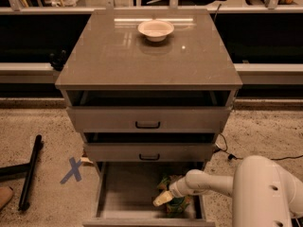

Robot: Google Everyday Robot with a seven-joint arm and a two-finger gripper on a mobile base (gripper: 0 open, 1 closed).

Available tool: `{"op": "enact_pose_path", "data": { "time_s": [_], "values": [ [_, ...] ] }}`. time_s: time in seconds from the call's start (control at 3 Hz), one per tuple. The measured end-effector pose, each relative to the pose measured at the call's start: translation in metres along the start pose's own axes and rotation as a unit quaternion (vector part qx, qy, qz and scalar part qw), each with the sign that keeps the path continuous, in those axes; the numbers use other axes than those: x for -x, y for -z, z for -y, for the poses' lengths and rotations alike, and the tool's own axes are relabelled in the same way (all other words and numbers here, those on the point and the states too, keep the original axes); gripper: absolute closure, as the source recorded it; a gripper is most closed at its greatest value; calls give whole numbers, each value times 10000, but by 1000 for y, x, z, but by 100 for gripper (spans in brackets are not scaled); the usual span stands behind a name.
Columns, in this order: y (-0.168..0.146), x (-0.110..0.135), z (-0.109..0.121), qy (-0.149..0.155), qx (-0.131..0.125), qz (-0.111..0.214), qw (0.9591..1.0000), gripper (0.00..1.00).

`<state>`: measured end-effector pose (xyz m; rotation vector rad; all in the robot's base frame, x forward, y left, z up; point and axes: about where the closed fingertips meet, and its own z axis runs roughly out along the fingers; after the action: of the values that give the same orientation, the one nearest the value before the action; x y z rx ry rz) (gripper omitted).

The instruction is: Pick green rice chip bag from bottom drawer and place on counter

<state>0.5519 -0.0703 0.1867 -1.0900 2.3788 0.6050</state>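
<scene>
Camera view: green rice chip bag [179, 205] lies in the open bottom drawer [123, 193], toward its right side.
Inside the drawer the gripper [163, 198] is right at the bag; whether it grips, I cannot tell. Above the drawer, the counter [142, 60] bears a white bowl [155, 29].

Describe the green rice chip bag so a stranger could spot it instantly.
Start at the drawer cabinet whose counter holds a white bowl, then drop to the bottom drawer, the lowest, standing open. The green rice chip bag lies toward its right side, at the robot's claw. It is crinkly and green against the drawer's plain grey floor, unlike the smooth white bowl above.
</scene>
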Motion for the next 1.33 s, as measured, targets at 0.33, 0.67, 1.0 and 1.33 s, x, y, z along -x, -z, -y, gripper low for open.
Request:
{"op": "enact_pose_path", "data": {
  "time_s": [0.33,0.67,1.0,1.33],
  "values": [
    [-13,2,8,-23,-85,147,9999,18],
    [-28,-5,11,-69,-4,223,9997,41],
    [-29,-8,11,6,232,366,9991,65],
    [1,2,7,230,562,782,9951,88]
  ]
}}
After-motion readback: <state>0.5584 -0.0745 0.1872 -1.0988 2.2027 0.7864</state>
